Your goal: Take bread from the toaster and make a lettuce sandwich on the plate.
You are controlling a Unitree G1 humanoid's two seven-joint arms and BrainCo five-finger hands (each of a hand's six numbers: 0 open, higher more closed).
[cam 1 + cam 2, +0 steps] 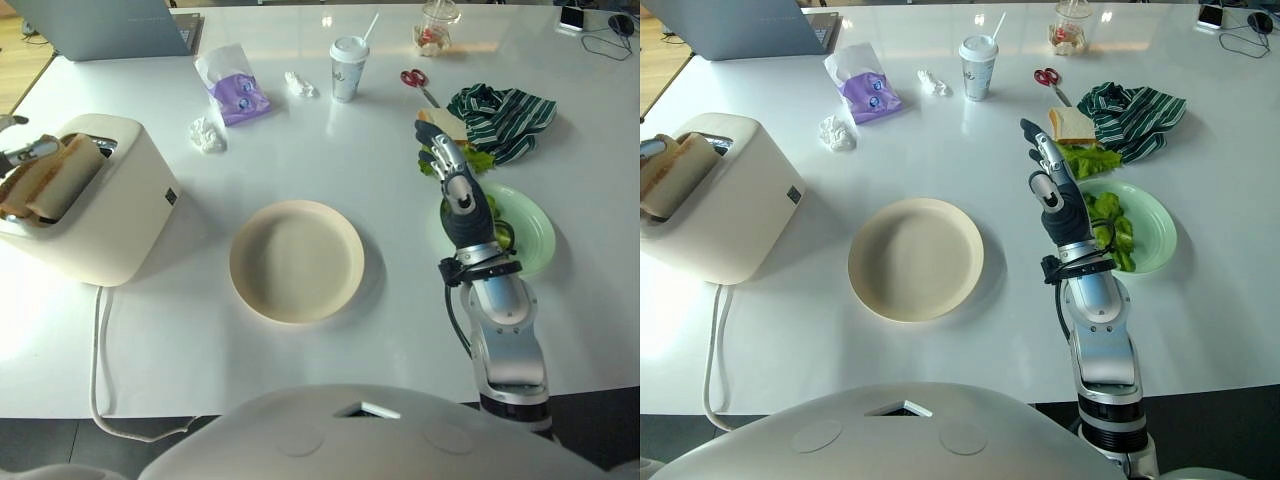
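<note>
- Found the right hand [1055, 190] raised over the table [970, 340], just by the left rim of the green plate [1162, 238], with its fingers [1040, 140] straight and wide open. Saw nothing held and, as far as could be told, nothing touched.
- Caught a bit of the left hand [18, 152] at the table's left edge, against the bread in the toaster. Could not tell how far open it was or whether it gripped anything.
- Counted one toaster [105, 205] near the left edge, with what looked like two bread slices [50, 178] standing up out of its top.
- Counted one loose slice [1070, 123] toward the far right corner, touching a lettuce leaf [1092, 160] and just beside one striped cloth [1135, 115].
- Counted two plates: a beige plate [915, 258] at the middle, nearer the front edge, and the green plate to its right, carrying a heap of lettuce [1120, 235].
- Counted, toward the far edge, one cup [977, 65], one pair of scissors [1048, 78], one jar [1068, 35], one tissue pack [865, 85] and two crumpled tissues [837, 133].
</note>
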